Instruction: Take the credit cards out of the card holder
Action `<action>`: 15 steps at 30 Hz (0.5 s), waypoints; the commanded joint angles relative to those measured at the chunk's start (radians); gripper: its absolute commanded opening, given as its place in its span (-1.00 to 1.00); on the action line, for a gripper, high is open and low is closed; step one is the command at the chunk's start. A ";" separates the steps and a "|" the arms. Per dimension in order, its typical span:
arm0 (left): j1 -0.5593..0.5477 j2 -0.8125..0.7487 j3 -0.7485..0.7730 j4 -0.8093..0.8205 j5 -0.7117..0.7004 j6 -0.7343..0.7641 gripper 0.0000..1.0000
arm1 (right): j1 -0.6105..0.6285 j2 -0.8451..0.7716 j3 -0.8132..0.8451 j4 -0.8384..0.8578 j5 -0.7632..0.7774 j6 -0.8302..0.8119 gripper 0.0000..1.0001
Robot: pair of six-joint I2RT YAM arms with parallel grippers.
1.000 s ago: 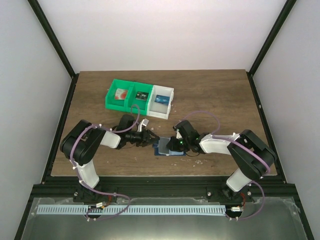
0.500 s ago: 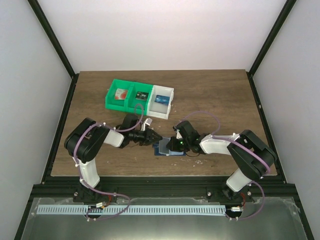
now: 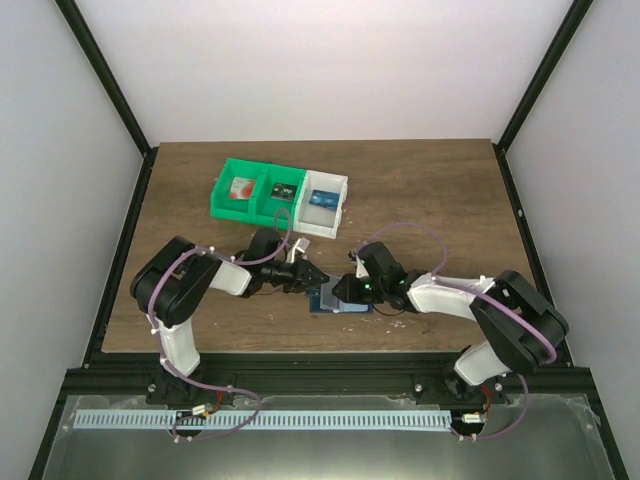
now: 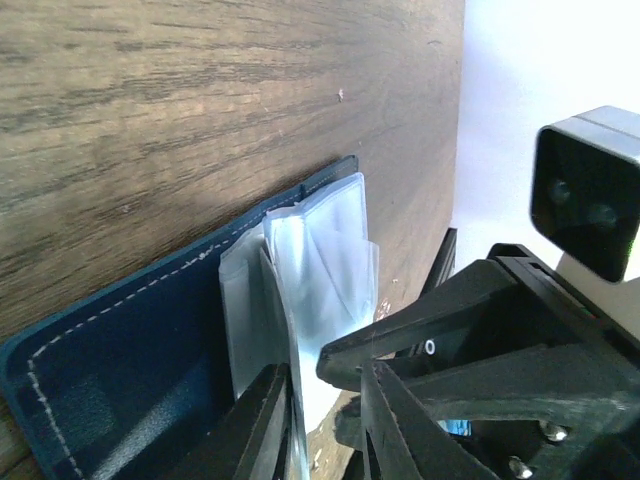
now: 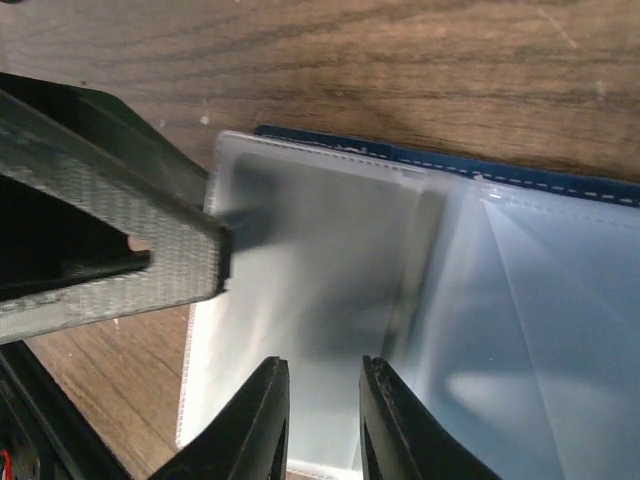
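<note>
The card holder [image 3: 327,301] is laid near-centre, long axis left-right, between both grippers. Its clear pocket [image 4: 325,250] is between the left gripper's parted fingers. The right gripper [image 5: 322,372] is narrowed over it, but a firm grip cannot be told. No credit cards are made out.

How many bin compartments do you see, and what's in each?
3, side by side: left green compartment, whitish-red card; middle green compartment, dark item; right white bin, blue item. Deeper contents may be hidden.

Card holder [image 4: 110,400] navy, white stitching, pale-blue pocket [image 4: 320,240]; table [image 3: 430,190] brown woodgrain.
</note>
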 commanded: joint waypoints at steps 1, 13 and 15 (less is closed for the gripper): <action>-0.016 -0.009 0.021 0.041 0.021 -0.017 -0.55 | 0.008 -0.066 -0.006 -0.014 0.020 -0.024 -0.55; -0.077 -0.013 0.053 0.041 0.009 -0.052 -0.46 | 0.009 -0.325 -0.073 -0.122 0.127 -0.026 -0.52; -0.083 -0.013 0.061 0.041 0.007 -0.054 -0.45 | 0.008 -0.377 -0.081 -0.149 0.146 -0.020 -0.52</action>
